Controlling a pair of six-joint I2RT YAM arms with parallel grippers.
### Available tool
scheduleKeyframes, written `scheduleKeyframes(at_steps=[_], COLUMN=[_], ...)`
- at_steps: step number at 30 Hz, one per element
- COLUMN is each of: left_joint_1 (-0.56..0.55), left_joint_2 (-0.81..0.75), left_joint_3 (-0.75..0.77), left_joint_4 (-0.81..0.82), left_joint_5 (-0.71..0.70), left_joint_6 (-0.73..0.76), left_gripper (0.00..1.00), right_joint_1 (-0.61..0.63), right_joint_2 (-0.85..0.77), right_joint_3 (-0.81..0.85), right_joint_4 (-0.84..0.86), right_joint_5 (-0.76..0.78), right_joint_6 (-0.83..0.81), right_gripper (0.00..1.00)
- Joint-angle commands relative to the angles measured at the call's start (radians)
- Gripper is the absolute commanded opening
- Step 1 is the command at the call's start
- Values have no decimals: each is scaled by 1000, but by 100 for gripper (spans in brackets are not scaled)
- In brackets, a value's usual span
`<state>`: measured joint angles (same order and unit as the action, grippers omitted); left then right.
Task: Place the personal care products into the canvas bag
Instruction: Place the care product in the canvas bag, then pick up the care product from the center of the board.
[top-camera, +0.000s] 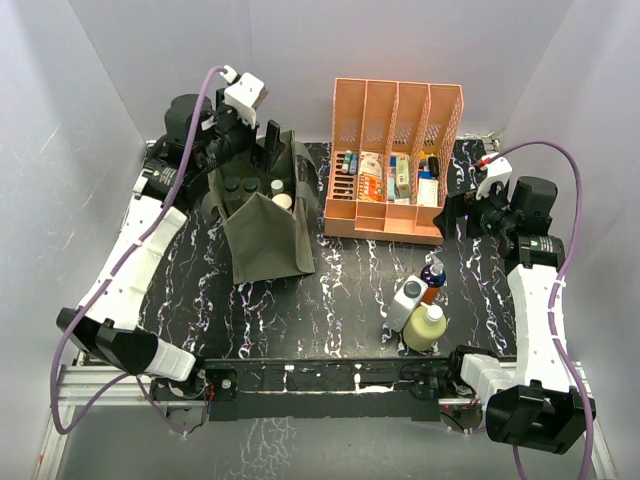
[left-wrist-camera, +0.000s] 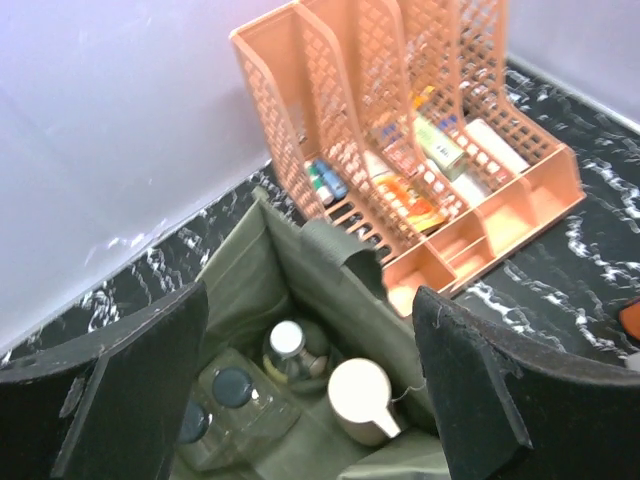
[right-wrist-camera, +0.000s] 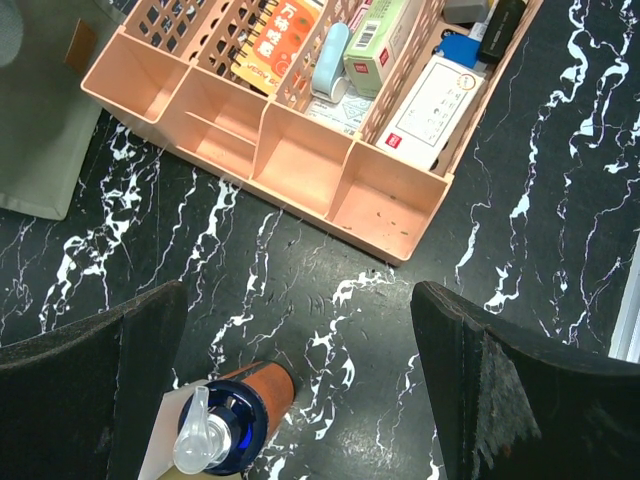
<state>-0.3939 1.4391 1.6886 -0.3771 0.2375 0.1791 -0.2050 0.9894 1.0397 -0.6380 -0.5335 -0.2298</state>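
Green canvas bag (top-camera: 262, 235) stood at the far left of the table (top-camera: 330, 290). Four bottles were already inside it: three clear glass bottles (left-wrist-camera: 232, 388) and a tall beige bottle (left-wrist-camera: 360, 400). The left claw (left-wrist-camera: 310, 400) hung over the bag's open top, spread wide and holding nothing.

Three bottles were not yet packed. The small orange-blue bottle (right-wrist-camera: 255, 400), the white grey-capped bottle (top-camera: 405, 300) and the pale yellow bottle (top-camera: 425, 328) stood close together near the right arm. The right claw (right-wrist-camera: 300, 340) hung beside the orange rack's front right corner, wide apart and empty too.

The job looked a bit more than half done. Next, I think the left claw needs to go over and close around the white bottle's middle. It should not bump the orange-blue bottle just beside it.
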Motion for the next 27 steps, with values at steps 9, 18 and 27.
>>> scheduleKeyframes(at_steps=[9,18,27], left_joint_1=[-325,-543,-688], left_joint_2=[78,198,308], left_joint_3=[122,31,17], left_joint_4=[-203,-140,-79], left_joint_5=[83,210,199], left_joint_6=[-23,-165,-260], left_gripper=[81,82,82], right_joint_1=[-33,-66,-66], right_joint_2=[-50,-53,-49], right_joint_3=[71,42,27], right_joint_4=[20,30,29], right_joint_5=[74,107,84], right_joint_6=[12,8,9], right_gripper=[99,99,99])
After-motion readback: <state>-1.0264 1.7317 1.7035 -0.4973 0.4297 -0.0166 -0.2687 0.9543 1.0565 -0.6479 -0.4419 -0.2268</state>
